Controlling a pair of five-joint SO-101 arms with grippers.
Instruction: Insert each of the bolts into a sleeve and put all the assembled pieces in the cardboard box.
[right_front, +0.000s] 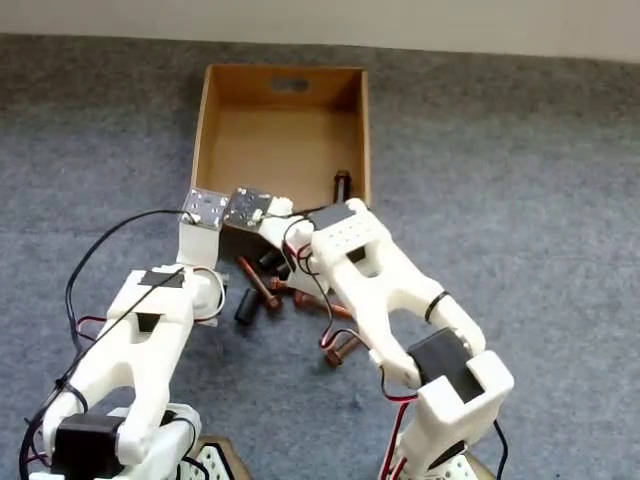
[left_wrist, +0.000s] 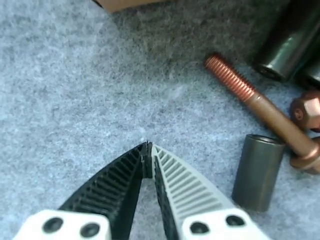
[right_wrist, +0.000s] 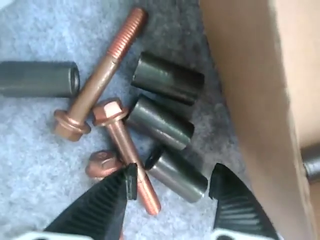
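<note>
Grey carpet (right_front: 520, 200) covers the table. At its far side we note the cardboard box (right_front: 283, 140), open-topped, with one dark piece (right_front: 342, 185) against a side wall.

Entry one: left gripper (left_wrist: 146, 148). Its jaws are pressed together, tips meeting just over bare carpet. A copper bolt (left_wrist: 260, 107) lies flat off to one side, apart from the tips. Its threaded end points toward the box corner and its head end points away from the box. A short sleeve (left_wrist: 257, 172) lies flat beside the same jaw. Its open end sits at the bolt's shank near the head, and its long axis meets the bolt's at an angle.

Entry two: right gripper (right_wrist: 175, 182). Its jaws are spread wide. The nearest sleeve (right_wrist: 177, 172) lies between the fingertips (right_wrist: 131, 180), its long axis slanting across the gap. We cannot tell whether either pad touches it. A middle sleeve (right_wrist: 160, 122) and an outer sleeve (right_wrist: 167, 77) lie roughly parallel to it, in a row beside the box wall. A second bolt (right_wrist: 125, 145) runs just beside one fingertip, head pointing away from the gripper. A third bolt (right_wrist: 100, 75) lies slantwise farther out, threads pointing away. A lone sleeve (right_wrist: 40, 78) lies beyond it, well apart from the jaws.
</note>
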